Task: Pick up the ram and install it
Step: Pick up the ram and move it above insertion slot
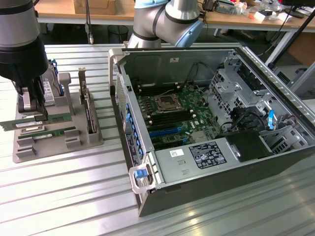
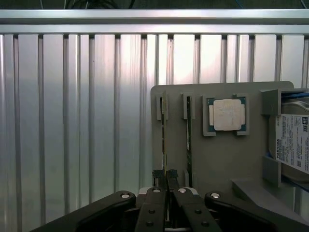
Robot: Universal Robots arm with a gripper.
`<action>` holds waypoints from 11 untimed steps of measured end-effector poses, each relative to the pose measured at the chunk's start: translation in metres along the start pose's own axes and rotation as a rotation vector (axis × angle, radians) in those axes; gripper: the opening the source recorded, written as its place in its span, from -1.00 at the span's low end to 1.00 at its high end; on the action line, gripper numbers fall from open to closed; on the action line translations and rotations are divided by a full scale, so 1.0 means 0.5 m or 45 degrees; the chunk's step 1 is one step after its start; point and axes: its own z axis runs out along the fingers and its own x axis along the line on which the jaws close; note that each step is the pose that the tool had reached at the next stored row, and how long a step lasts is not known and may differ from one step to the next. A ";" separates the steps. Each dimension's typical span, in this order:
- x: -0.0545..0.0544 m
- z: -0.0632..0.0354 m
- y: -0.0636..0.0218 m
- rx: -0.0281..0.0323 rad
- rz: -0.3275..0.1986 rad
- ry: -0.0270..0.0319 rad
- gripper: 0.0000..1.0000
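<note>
Table [image 1: 74, 187]: ribbed bare aluminium, slats running across. Behind it, at 12 o'clock in the exterior view, a wooden table [image 1: 98, 12] with boxes and cables.

Open computer case [image 1: 275, 162] lies on its side mid-table. Inside: green motherboard [image 1: 177, 113], bare processor socket [image 1: 165, 103], and at 6 o'clock of the board a grey power supply [image 1: 197, 160] with a black label.

Grey parts tray [image 1: 59, 145] sits at 9 o'clock from the case, just beside it. In the tray: expansion card [image 1: 90, 115] standing in a slot, hard drive [image 2: 292, 145], silver processor chip [image 2: 227, 115], one stick standing on edge.

Gripper [image 1: 33, 114] is raised above the tray. Wrist view: gripper [image 2: 164, 176] narrow, fingertips pinching the ram [image 2: 163, 140], which is lifted clear of its tray slot. Second stick [image 2: 188, 140] stands just beside it, on the chip's side.
</note>
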 end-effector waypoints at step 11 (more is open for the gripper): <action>0.001 -0.013 0.000 0.0000 0.000 0.0000 -0.76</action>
